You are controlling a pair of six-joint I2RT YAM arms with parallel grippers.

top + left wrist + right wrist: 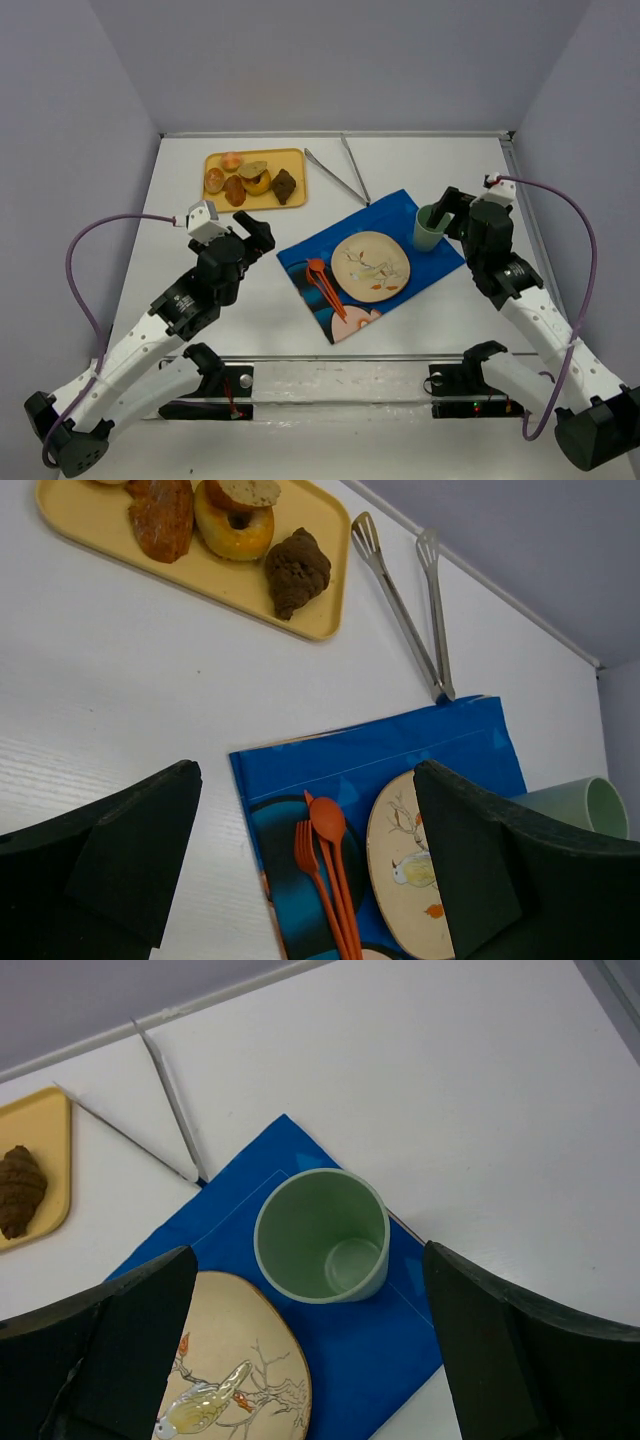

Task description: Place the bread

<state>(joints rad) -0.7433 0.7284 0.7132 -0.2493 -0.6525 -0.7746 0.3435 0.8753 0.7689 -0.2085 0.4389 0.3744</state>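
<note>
Two black grippers, left (257, 233) and right (442, 210), were held wide open and empty. One blue cloth mat (400, 205) was spread centre-right. One yellow plastic tray (287, 159), far left, carried six breads (235, 190). On the mat were set one round painted plate (371, 267), one green cup (430, 228) and three orange utensils (325, 285).

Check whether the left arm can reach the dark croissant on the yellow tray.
Probably yes: the left gripper is open and empty, with only bare table between it and the croissant; the tongs lie aside.
</note>
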